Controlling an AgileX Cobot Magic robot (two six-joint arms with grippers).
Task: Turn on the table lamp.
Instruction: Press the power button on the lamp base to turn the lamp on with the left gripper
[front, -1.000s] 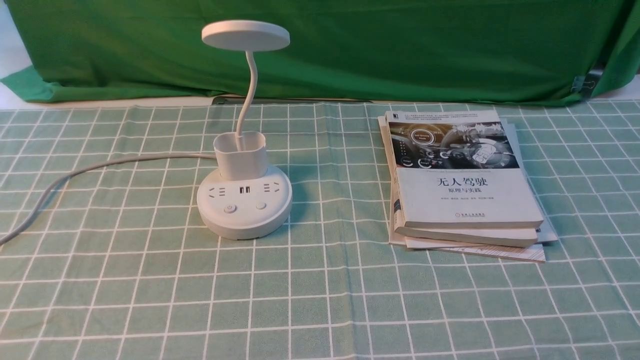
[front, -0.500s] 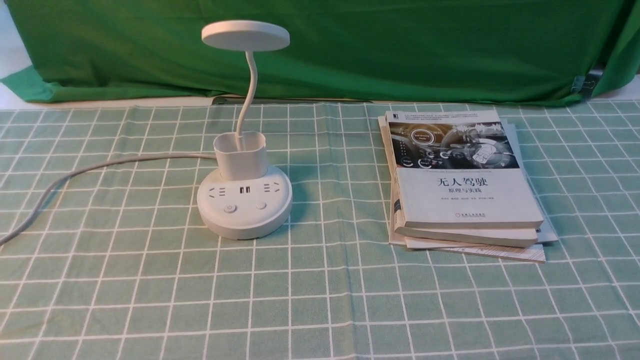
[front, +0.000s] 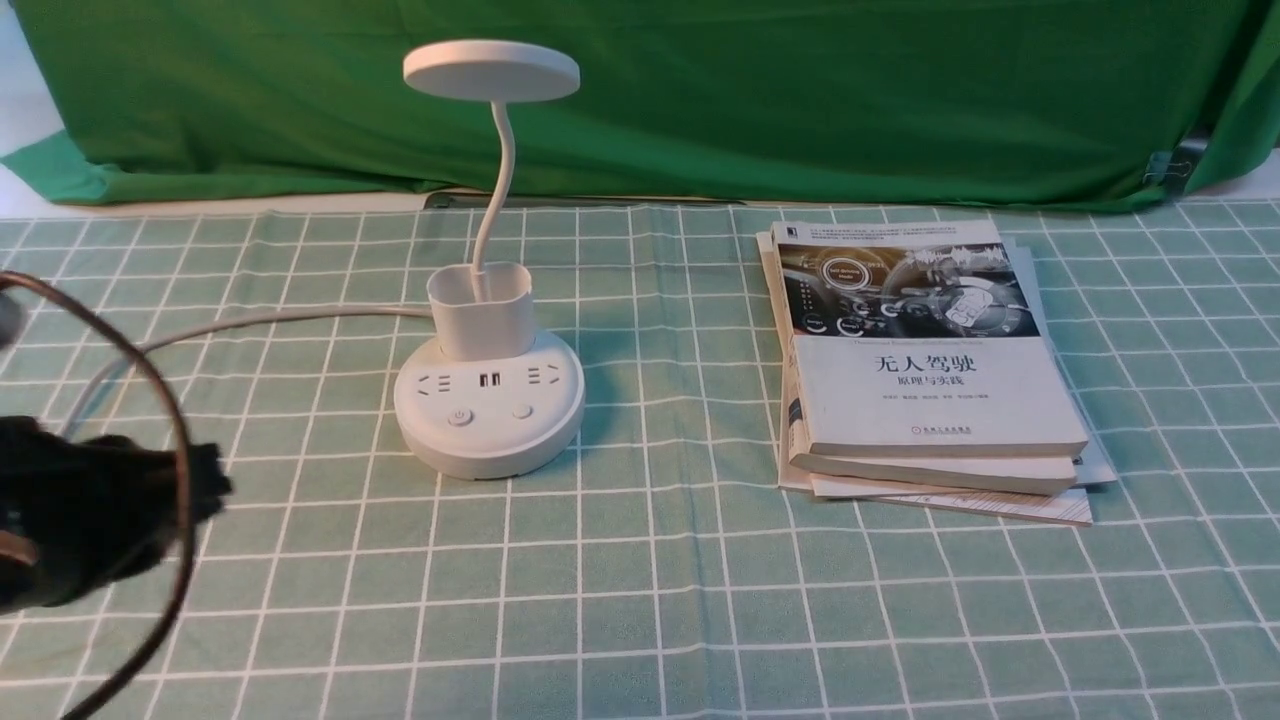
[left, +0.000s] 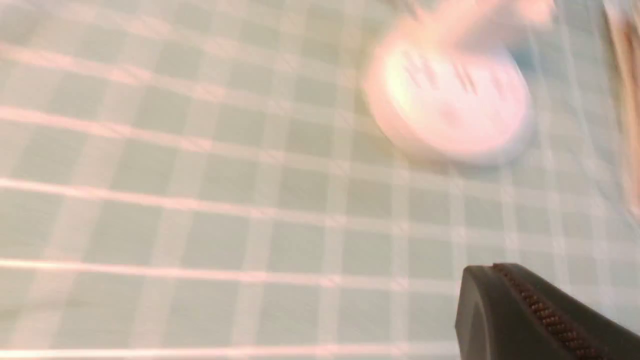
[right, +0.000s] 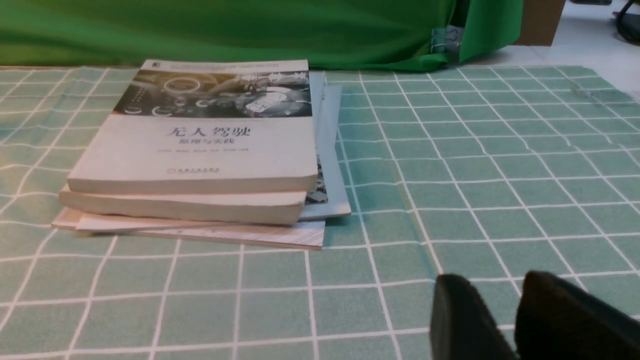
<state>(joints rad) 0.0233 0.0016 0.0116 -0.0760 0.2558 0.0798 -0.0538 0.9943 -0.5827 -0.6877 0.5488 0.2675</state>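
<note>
**Left arm arrives; lamp not yet lit**

The checked tablecloth (front: 700, 600) fills your workspace. The stack of books (front: 930, 390) lies on its right half, well apart from everything the task needs.

The table lamp (front: 482, 320) stands upright left of centre. Its round base sits flat on the cloth, the cup holder rises behind the sockets, and the neck curves up to the flat head. No glow shows on that head, so you should treat the light as off.

What has changed is at the left edge. A second ago the front view held no arm at all; now the left claw (front: 110, 500) has swung in low over the cloth, trailing a thin wire loop (front: 186, 480). It is near the lamp's grey cord (front: 250, 320) but not yet at the base. Its wrist camera is smeared by motion, showing the blurred base and only one finger (left: 525, 315), but that claw is together.

The right claw (right: 517, 295) sits near the books with its tips apart, holding nothing (it looks like a bystander here).

This reads as the approach just starting. Your targets are the two small buttons on the base's front: the marked one (front: 460, 417) and its plain neighbour (front: 522, 411).
</note>
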